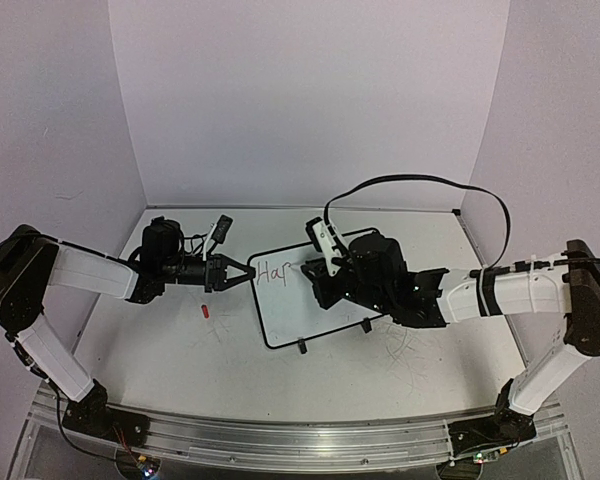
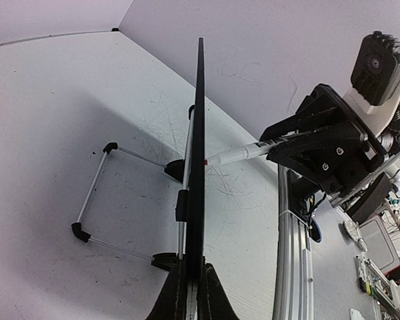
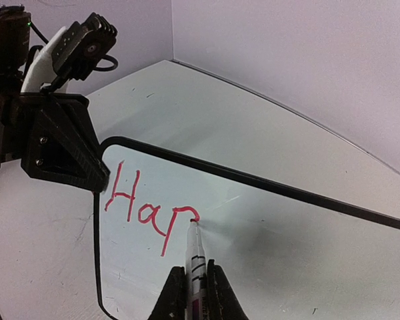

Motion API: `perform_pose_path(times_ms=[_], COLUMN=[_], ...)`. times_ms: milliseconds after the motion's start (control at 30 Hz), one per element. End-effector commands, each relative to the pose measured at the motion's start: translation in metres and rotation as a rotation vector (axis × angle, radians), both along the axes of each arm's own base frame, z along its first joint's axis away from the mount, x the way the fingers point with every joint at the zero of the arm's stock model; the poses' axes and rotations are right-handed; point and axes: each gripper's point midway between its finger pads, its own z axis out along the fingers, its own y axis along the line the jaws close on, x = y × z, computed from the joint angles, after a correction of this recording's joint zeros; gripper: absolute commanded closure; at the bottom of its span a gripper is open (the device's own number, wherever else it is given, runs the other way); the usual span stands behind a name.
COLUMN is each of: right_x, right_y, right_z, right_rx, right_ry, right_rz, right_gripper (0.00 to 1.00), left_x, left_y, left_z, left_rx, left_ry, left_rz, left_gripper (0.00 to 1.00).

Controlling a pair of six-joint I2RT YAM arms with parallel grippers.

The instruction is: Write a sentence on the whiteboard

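The whiteboard [image 1: 298, 318] stands tilted on the table, seen edge-on [image 2: 199, 127] in the left wrist view. My left gripper [image 1: 242, 272] is shut on its left edge, with a finger on each face [image 2: 192, 285]. My right gripper [image 3: 192, 288] is shut on a white marker [image 3: 197, 250]. The marker's red tip touches the board [image 3: 293, 260] at the end of the lettering. The sentence [image 3: 143, 208] reads "Hap" in red, near the board's upper left corner [image 1: 273, 269]. In the left wrist view the marker [image 2: 230, 155] reaches the board's face from the right gripper [image 2: 320, 143].
A small red cap [image 1: 205, 310] lies on the table left of the board. The board's wire stand with black feet [image 2: 93, 200] juts out behind it. Walls close the back and both sides. An aluminium rail [image 1: 300, 435] runs along the near edge.
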Motion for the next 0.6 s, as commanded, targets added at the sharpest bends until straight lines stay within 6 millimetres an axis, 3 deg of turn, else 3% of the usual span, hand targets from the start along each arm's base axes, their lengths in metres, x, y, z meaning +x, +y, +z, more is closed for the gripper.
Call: perform_pose_path(times_ms=[0,300,567], right_x=[0.003,0.006,0.006], right_y=[0.001,0.009,0.005], right_z=[-0.004,-0.001,0.018], right_rx=[0.009,0.019,0.058], right_ry=[0.019,0.018,-0.007], right_rz=[-0.003,0.005,-0.003], right_gripper=[1.0,1.0,1.0], left_x=[-0.006,-0.007,-0.006], left_y=[-0.002,-0.001,-0.002], left_z=[0.016,0.017,0.016], left_rx=[-0.028,-0.028,-0.027], left_ry=[-0.033,-0.034,-0.033], left_rz=[-0.039,-0.038,-0.037], left_gripper=[1.0,1.0,1.0])
